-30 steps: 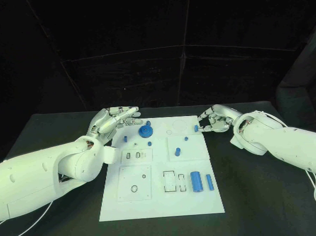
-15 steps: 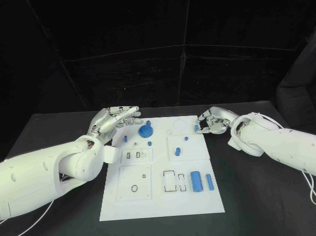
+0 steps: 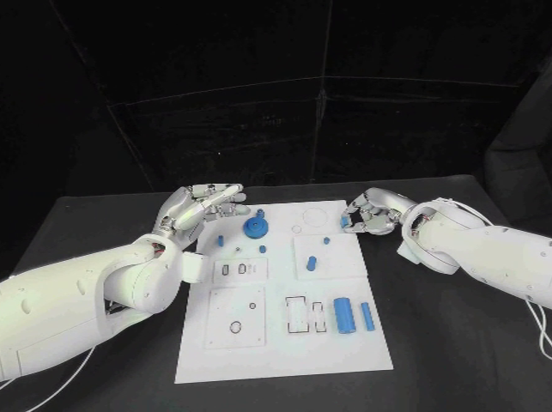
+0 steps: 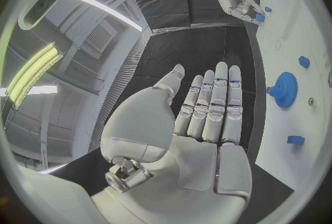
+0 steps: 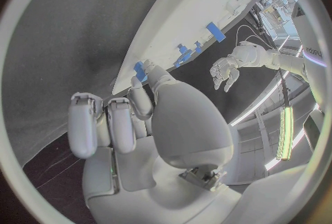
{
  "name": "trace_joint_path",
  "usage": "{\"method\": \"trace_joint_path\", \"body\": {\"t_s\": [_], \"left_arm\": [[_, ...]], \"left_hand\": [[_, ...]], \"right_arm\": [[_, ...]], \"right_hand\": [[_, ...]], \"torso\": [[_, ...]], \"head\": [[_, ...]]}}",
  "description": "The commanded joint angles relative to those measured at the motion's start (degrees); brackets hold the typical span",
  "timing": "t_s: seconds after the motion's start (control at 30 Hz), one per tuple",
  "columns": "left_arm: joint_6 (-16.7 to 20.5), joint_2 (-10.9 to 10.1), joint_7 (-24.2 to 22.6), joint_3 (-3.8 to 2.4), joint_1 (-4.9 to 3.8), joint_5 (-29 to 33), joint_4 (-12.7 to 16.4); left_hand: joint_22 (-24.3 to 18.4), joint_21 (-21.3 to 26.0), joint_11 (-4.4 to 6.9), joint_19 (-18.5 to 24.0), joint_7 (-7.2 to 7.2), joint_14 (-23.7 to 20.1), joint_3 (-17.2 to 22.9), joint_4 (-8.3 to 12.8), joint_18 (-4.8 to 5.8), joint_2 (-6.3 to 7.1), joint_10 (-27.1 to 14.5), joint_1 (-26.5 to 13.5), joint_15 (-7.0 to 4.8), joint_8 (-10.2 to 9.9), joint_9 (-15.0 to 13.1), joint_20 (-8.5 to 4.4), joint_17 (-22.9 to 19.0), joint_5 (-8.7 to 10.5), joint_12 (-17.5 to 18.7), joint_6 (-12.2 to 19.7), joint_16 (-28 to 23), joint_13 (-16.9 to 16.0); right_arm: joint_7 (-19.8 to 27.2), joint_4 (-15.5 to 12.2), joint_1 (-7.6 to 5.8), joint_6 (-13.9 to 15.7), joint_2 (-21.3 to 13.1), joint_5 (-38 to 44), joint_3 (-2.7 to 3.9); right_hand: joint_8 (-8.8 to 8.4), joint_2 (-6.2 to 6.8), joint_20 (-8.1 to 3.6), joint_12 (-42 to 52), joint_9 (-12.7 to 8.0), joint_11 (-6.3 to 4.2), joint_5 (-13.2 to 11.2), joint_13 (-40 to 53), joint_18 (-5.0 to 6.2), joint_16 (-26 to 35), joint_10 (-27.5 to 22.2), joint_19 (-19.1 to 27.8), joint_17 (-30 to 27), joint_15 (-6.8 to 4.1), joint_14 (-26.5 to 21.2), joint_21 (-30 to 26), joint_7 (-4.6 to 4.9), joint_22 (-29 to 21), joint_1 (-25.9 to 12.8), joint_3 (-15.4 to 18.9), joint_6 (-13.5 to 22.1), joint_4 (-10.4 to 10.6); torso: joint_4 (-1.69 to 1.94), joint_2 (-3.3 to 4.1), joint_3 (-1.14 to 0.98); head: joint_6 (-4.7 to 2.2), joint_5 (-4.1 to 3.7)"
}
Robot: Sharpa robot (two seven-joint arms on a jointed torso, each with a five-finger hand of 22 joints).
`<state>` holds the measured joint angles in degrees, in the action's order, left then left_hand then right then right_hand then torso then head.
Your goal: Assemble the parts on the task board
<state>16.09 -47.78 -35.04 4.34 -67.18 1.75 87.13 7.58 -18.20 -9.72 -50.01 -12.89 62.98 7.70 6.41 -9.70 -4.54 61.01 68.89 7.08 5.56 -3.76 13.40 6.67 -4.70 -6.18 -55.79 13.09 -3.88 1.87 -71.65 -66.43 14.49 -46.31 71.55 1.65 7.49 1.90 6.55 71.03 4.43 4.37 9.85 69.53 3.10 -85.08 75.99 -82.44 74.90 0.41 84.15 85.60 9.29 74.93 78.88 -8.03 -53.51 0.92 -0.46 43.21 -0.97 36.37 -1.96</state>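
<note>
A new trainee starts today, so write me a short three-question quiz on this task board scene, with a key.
1. True or false: the left hand holds the blue gear.
2. Which hand has its fingers at the small blue part on the task board, at its far right edge? A) left B) right C) neither
3. Which lies nearer the robot: the blue gear or the large blue cylinder?
Key: 1 false, the left hand is open, beside the board. 2 B, the right hand. 3 the large blue cylinder.

Matt white task board (image 3: pixel 276 343), smooth blue plastic parts (image 3: pixel 344 316), dull black cloth-like table (image 3: pixel 461 343).
</note>
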Motion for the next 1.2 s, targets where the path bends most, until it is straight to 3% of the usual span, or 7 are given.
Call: {"method": "trace_joint_path", "body": {"t_s": [0.03,0.37,0.8,1.0,1.2], "left_arm": [[-0.8,0.0,-0.4,-0.03,-0.05,0.0,0.0],[-0.8,0.0,-0.3,-0.03,-0.05,0.0,0.0],[-0.8,0.0,-0.1,-0.03,-0.05,0.0,-0.1],[-0.8,0.0,0.0,-0.03,-0.05,0.0,-0.1],[-0.8,0.0,0.0,-0.03,-0.05,0.0,0.0]], "left_hand": [[-0.1,0.2,0.12,-0.4,-0.05,0.4,0.1,0.1,-0.85,-0.10,0.4,-0.3,-0.12,-0.3,0.0,0.14,0.1,0.34,0.2,-0.3,-0.3,0.0],[-0.1,0.2,0.12,-0.4,-0.05,0.4,0.1,0.1,-0.85,-0.10,0.4,-0.3,-0.12,-0.3,0.0,0.14,0.1,0.34,0.2,-0.3,-0.3,0.0],[-0.1,0.2,0.12,-0.4,-0.05,0.4,0.1,0.1,-0.85,-0.10,0.4,-0.3,-0.12,-0.3,0.0,0.14,0.1,0.34,0.2,-0.3,-0.3,0.0],[-0.1,0.2,0.12,-0.4,-0.05,0.4,0.1,0.1,-0.85,-0.10,0.4,-0.3,-0.12,-0.3,0.0,0.14,0.1,0.34,0.2,-0.3,-0.3,0.0],[-0.1,0.2,0.12,-0.4,-0.05,0.4,0.1,0.1,-0.85,-0.10,0.4,-0.3,-0.12,-0.3,0.0,0.14,0.1,0.34,0.2,-0.3,-0.3,0.0]], "right_arm": [[0.2,0.1,-0.08,-0.2,0.1,-0.1,0.02],[0.1,0.5,-0.06,0.1,0.6,0.2,0.02],[-0.5,0.8,-0.05,0.3,1.3,0.3,0.03],[-0.3,0.7,-0.05,1.4,1.3,0.3,0.03],[-0.5,0.5,-0.05,4.7,1.1,0.3,0.03]], "right_hand": [[0.36,-0.86,-0.01,0.4,0.1,-0.19,-0.5,0.1,-0.82,-0.2,0.5,-0.3,4.8,-0.36,3.7,0.3,-0.01,5.3,-0.2,-0.4,-0.8,-0.3],[0.50,-1.14,-0.09,0.6,0.1,-0.29,-0.7,0.4,-0.84,-0.3,0.6,-0.4,4.9,-0.45,3.7,0.3,-0.13,5.4,-0.2,-0.6,-1.3,-0.4],[0.10,-0.46,-0.17,0.5,-0.2,-0.29,-0.6,0.3,-0.85,-0.3,0.6,-0.4,4.9,-0.49,3.7,0.3,-0.11,5.5,-0.8,-0.2,-1.1,-0.4],[1.36,-1.66,-0.36,1.3,0.2,-0.85,-0.6,1.1,-0.85,-0.3,1.4,-0.5,5.0,-0.84,3.8,0.3,-0.84,5.5,-0.6,-1.0,-3.8,-0.5],[2.76,-4.00,-1.25,2.0,0.7,-2.04,-1.4,2.0,-0.95,-0.4,2.2,-0.8,5.3,-1.86,3.8,0.5,-2.21,6.0,0.4,-3.3,-6.8,-1.1]], "torso": [[-0.04,-0.01,-0.01],[-0.01,-0.01,-0.05],[-0.01,-0.01,-0.06],[-0.06,-0.01,-0.07],[-0.02,0.00,-0.11]], "head": [[-0.03,-0.05],[0.08,-0.03],[0.14,-0.03],[0.17,0.06],[0.17,0.05]]}}
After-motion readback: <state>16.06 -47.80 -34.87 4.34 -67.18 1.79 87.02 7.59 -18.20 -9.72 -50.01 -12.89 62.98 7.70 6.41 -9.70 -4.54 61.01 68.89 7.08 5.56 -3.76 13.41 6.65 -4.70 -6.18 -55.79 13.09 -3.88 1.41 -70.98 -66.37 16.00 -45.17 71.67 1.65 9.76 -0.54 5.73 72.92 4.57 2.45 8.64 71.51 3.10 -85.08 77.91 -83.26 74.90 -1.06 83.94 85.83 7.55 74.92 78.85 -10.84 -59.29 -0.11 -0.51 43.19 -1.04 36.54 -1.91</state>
